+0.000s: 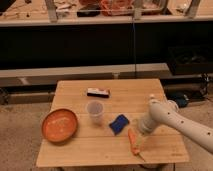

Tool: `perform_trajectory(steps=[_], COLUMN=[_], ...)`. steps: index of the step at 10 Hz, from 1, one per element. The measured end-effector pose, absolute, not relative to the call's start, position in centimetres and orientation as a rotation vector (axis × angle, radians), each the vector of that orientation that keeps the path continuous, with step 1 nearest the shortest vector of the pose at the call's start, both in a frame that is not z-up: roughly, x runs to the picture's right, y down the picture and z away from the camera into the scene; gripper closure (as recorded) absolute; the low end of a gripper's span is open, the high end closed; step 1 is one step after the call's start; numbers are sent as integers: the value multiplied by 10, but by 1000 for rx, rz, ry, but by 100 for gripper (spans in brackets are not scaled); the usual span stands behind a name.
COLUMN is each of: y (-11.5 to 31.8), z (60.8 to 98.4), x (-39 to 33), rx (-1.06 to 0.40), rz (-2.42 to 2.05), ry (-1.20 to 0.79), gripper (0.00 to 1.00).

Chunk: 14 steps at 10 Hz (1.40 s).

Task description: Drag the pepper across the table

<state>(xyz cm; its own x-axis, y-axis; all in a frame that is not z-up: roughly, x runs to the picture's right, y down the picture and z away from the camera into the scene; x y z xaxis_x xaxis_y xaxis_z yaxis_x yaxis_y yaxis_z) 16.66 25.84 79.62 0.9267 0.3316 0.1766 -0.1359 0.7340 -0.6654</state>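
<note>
The pepper [133, 140] is a slim orange tapered piece lying on the light wooden table [115, 95], near the front right, with its thin tip pointing to the front edge. My gripper [139, 131] is at the end of the white arm [172, 120] that reaches in from the right. It is down at the pepper's upper end, right over it, and I cannot tell whether it touches it. A blue sponge [119, 124] lies just left of the gripper.
A clear plastic cup [95, 112] stands mid-table. A round orange bowl [59, 125] sits at the front left. A dark flat bar [98, 92] lies toward the back. The table's front edge is close below the pepper. Dark shelving stands behind the table.
</note>
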Motion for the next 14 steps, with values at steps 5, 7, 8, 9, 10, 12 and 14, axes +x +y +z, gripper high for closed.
perform_trajectory(steps=[5,7,8,9,10,12,14], y=[258,258,258,258,258,258,259], z=[796,796,796,796,796,796,795], x=[166,166,167,166,166,166,167], rx=[-702,-702,-702,-702,-703,-703,-708], rz=[261,261,261,261,261,261,260], ry=[-294,-294,-294,-294,-294,-294,-292], gripper=[20,20,20,20,22,38,45])
